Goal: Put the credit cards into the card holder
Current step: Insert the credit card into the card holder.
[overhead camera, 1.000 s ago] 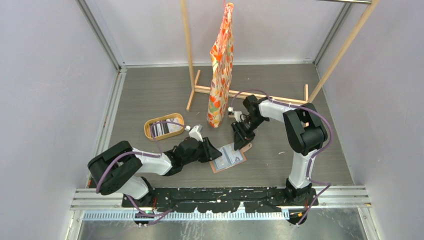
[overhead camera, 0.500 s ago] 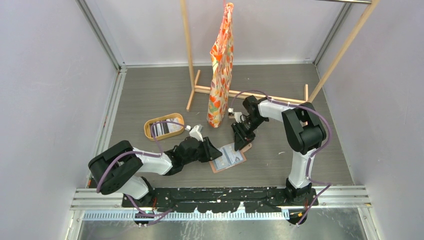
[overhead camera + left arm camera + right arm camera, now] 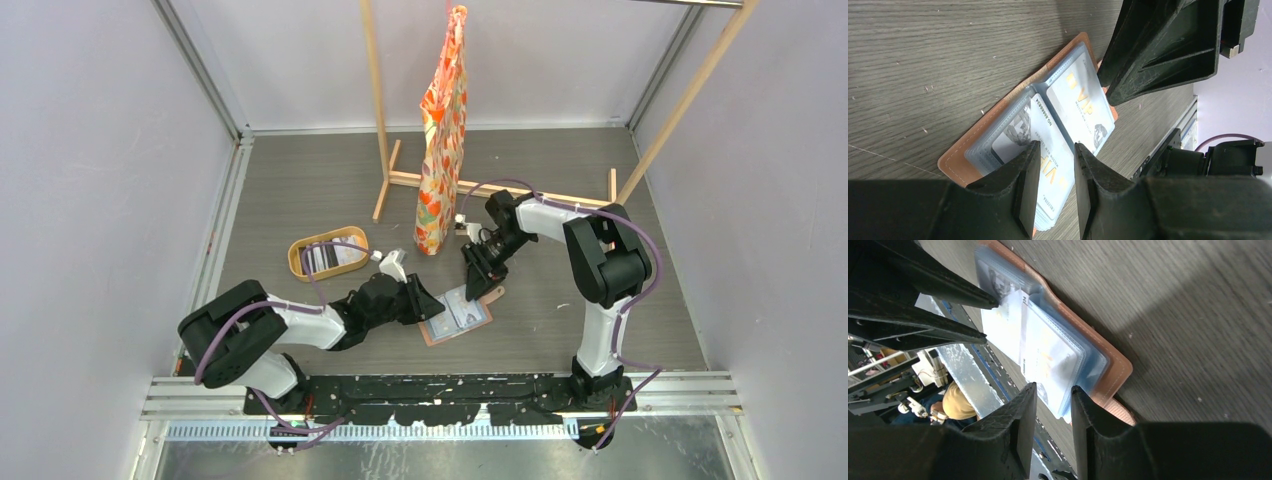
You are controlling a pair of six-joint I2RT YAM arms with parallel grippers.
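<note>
Salmon-brown leather card holder (image 3: pixel 457 316) lies open on the table (image 3: pixel 300 190), barely shifted over the last second, with left gripper (image 3: pixel 1055 150) and right gripper (image 3: pixel 1053 390) narrowly parted, gripping nothing, above its sleeved credit cards (image 3: pixel 1080 107), so insertion appears stalled or nearly finished.

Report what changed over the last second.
Hardly anything. The right arm's elbow seems to have edged slightly left; the right gripper stays, jaws open, at the far-right edge of the salmon-brown leather card holder. The left gripper stays open at its near-left edge. Nothing was gripped or released; the holder, the light cards in its sleeves and the oval yellow-rimmed tray did not move.
</note>
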